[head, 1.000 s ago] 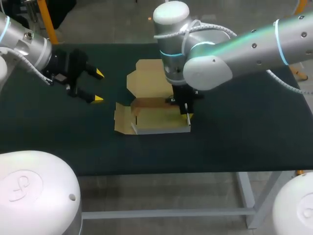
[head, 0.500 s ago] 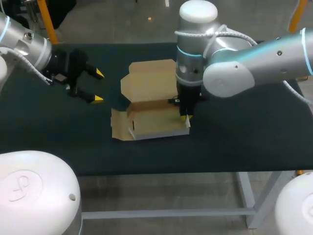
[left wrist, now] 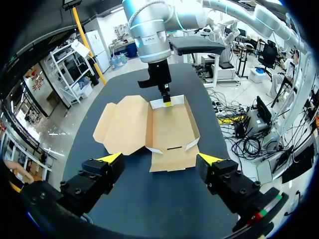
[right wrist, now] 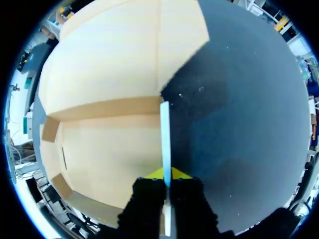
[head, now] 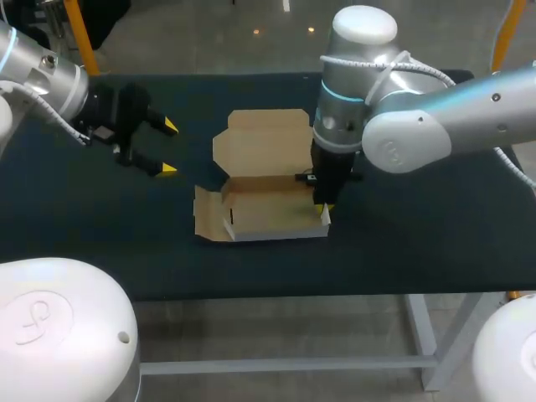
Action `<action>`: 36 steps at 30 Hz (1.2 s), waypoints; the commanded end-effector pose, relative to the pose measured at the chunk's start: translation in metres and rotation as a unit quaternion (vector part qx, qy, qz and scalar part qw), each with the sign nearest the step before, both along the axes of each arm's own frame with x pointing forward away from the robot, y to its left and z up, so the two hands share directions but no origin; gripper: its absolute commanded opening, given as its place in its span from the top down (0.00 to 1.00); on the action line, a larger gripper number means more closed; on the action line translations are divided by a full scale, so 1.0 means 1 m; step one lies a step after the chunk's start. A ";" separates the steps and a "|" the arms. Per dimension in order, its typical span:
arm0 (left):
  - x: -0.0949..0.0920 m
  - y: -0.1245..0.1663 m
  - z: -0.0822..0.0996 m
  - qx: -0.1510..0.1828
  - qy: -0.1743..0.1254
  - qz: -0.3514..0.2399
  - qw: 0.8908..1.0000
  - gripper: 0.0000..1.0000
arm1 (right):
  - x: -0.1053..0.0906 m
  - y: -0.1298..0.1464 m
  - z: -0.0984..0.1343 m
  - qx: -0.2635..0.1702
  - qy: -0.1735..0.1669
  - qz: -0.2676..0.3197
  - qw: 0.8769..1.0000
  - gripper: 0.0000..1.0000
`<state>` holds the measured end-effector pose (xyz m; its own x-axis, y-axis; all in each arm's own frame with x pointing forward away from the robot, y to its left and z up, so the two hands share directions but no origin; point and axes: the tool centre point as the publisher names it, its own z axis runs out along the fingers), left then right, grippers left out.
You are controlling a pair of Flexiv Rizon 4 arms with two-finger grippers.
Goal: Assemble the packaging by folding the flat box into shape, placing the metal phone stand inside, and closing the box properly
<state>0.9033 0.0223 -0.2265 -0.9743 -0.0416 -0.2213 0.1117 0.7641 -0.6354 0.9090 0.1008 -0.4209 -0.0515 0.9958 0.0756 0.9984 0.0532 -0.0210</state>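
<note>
Box: I see the cardboard box (head: 266,208) near the middle of the dark bench (head: 419,243). It is partly formed, open-topped, with its low side walls raised.
Lid: the lid panel (head: 264,141) lies folded back flat on the bench on the box's far side in the head view, still joined to it along the fold.
End flap: in the head view, a flap (head: 206,216) at the box's left end splays outward instead of standing up.
Right tool: my right tool (head: 324,208) comes straight down on the box's right end. In the right wrist view the thin wall edge (right wrist: 164,132) runs between the two yellow tips of the tool (right wrist: 166,174), one on each side and pressed against it, so the tool is clamped on the box (right wrist: 109,144).
Left tool: my left tool (head: 169,147) hangs above the bench well to the left of the box, fingers spread wide and holding nothing. From its wrist view (left wrist: 160,158) the box (left wrist: 169,129) lies ahead of it, with the right tool (left wrist: 167,101) at the box's far end.
</note>
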 end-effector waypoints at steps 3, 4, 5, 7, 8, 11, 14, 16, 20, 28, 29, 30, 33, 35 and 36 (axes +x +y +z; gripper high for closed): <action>0.000 0.000 0.001 0.002 0.002 0.000 1.000 0.00 | 0.003 0.005 0.001 -0.022 0.010 -0.005 1.000 1.00; 0.000 0.000 0.001 0.002 0.002 0.000 1.000 0.00 | 0.003 0.005 0.000 -0.024 0.012 -0.006 1.000 1.00; 0.000 0.000 0.001 0.002 0.002 0.000 1.000 0.00 | 0.003 0.004 -0.001 -0.027 0.013 -0.008 1.000 1.00; 0.000 0.000 0.001 0.002 0.002 0.000 1.000 0.00 | 0.004 0.004 -0.002 -0.029 0.017 -0.012 0.999 1.00; 0.000 0.000 0.001 0.002 0.002 0.000 1.000 0.00 | 0.004 0.003 -0.003 -0.030 0.017 -0.016 0.999 1.00; 0.000 0.000 0.001 0.002 0.002 0.000 1.000 0.00 | 0.004 0.003 -0.003 -0.030 0.017 -0.016 0.999 1.00; 0.000 0.000 0.001 0.002 0.002 0.000 1.000 0.00 | 0.004 0.003 -0.003 -0.030 0.017 -0.016 0.999 1.00; 0.000 0.000 0.001 0.002 0.002 0.000 1.000 0.00 | 0.004 0.003 -0.003 -0.030 0.017 -0.016 0.999 1.00; 0.000 0.000 0.001 0.002 0.002 0.000 1.000 0.00 | 0.004 0.003 -0.003 -0.030 0.017 -0.016 0.999 1.00; 0.002 -0.006 0.005 0.003 0.051 0.079 0.996 0.00 | 0.004 0.003 -0.003 -0.030 0.017 -0.016 0.999 1.00; -0.001 -0.007 0.004 0.003 0.065 0.099 0.993 0.00 | 0.004 0.003 -0.003 -0.030 0.017 -0.016 0.999 1.00; -0.004 -0.007 0.003 0.003 0.077 0.133 0.988 0.00 | 0.004 0.003 -0.003 -0.030 0.017 -0.016 0.999 1.00; -0.013 -0.008 0.001 0.007 0.149 0.242 0.959 0.00 | 0.004 0.003 -0.003 -0.030 0.017 -0.016 0.999 1.00; -0.018 -0.007 -0.003 0.003 0.196 0.307 0.931 0.00 | 0.004 0.003 -0.003 -0.030 0.017 -0.016 0.999 1.00; -0.023 -0.007 -0.005 0.004 0.216 0.338 0.916 0.00 | 0.004 0.003 -0.003 -0.030 0.017 -0.016 0.999 1.00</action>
